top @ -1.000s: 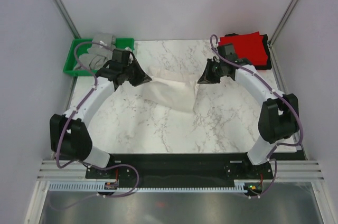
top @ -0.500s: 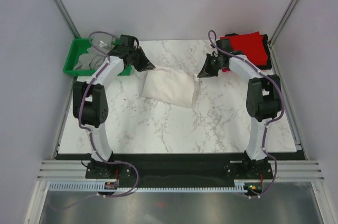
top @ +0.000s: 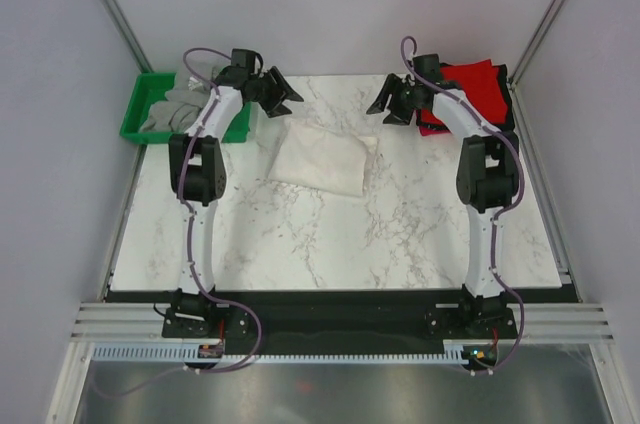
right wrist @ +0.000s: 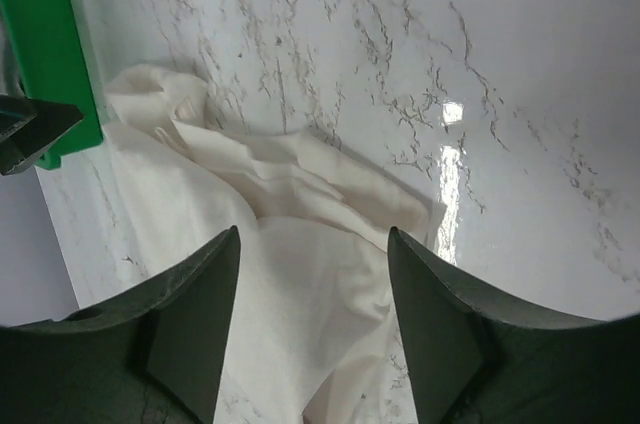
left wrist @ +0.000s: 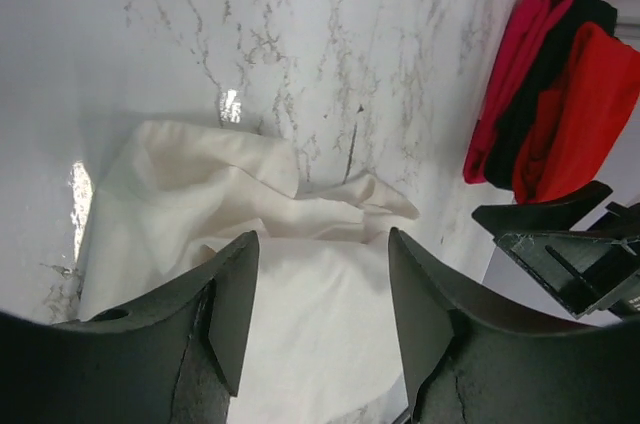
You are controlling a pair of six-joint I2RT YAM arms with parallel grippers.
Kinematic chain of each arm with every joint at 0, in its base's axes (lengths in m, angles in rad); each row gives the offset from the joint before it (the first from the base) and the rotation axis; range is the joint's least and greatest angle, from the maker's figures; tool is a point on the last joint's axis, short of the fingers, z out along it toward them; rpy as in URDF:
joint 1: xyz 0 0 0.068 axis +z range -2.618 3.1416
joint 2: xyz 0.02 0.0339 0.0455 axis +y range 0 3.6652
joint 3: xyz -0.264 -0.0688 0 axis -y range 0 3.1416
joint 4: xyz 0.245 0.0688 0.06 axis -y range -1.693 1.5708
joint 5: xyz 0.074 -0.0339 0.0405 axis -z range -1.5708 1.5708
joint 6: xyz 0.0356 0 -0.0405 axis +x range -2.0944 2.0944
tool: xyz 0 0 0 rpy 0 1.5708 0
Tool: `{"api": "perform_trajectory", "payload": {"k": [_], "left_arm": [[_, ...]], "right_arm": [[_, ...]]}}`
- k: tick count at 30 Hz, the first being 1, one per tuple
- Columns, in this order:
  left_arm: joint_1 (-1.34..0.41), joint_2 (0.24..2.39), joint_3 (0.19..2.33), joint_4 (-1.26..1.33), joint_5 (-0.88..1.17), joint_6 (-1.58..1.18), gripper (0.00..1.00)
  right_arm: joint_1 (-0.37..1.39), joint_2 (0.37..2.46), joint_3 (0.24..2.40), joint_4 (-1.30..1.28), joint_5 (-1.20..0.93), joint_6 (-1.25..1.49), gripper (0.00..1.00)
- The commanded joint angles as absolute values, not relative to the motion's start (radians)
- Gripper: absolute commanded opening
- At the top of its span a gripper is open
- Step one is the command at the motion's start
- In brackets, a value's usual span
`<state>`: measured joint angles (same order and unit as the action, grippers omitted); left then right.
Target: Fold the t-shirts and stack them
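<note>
A white t-shirt (top: 318, 159) lies loosely folded and rumpled on the marble table, toward the back middle. My left gripper (top: 284, 96) hangs open just behind its left corner, and my right gripper (top: 380, 109) hangs open behind its right corner. Neither holds anything. The left wrist view looks down past open jaws (left wrist: 322, 274) at the white t-shirt (left wrist: 250, 244). The right wrist view shows the same cloth (right wrist: 270, 234) below its open jaws (right wrist: 312, 284). Folded red, black and pink t-shirts (top: 470, 89) are stacked at the back right. A grey t-shirt (top: 180, 104) lies in the tray.
The green plastic tray (top: 143, 129) sits at the back left corner, close to my left arm. The stack of folded shirts (left wrist: 560, 114) lies right beside my right arm. Grey walls and metal frame posts enclose the table on three sides.
Both grippers have opened and let go of the white t-shirt. Both arms stretched toward the back of the table, and the shirt has settled there in a folded heap.
</note>
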<state>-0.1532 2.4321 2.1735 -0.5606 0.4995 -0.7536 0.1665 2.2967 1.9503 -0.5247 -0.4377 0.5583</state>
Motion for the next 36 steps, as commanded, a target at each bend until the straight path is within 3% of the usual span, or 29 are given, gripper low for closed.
{"api": "perform_trajectory", "payload": {"k": [1,7,14,20,30,36], "left_arm": [[-0.150,2.353,2.298,-0.633,0.562,-0.739,0.62],[-0.155,2.095,2.044,-0.630,0.512,-0.683,0.62],[-0.156,1.878,1.653,-0.517,0.506,-0.652,0.62],[-0.183,1.887,1.459,-0.381,0.518,-0.675,0.60],[-0.181,2.120,1.408,-0.230,0.538,-0.713,0.56],[-0.183,1.999,1.359,-0.230,0.532,-0.701,0.55]], "right_arm": [[0.173,2.130,1.984,-0.488,-0.400,0.563,0.68],[0.290,1.893,1.691,-0.355,-0.439,0.612,0.67],[0.356,1.960,1.542,-0.233,-0.560,0.681,0.62],[0.281,2.095,1.543,-0.242,-0.604,0.615,0.61],[0.156,2.474,1.672,-0.144,-0.839,0.606,0.55],[0.164,2.381,1.629,-0.136,-0.822,0.577,0.56]]}}
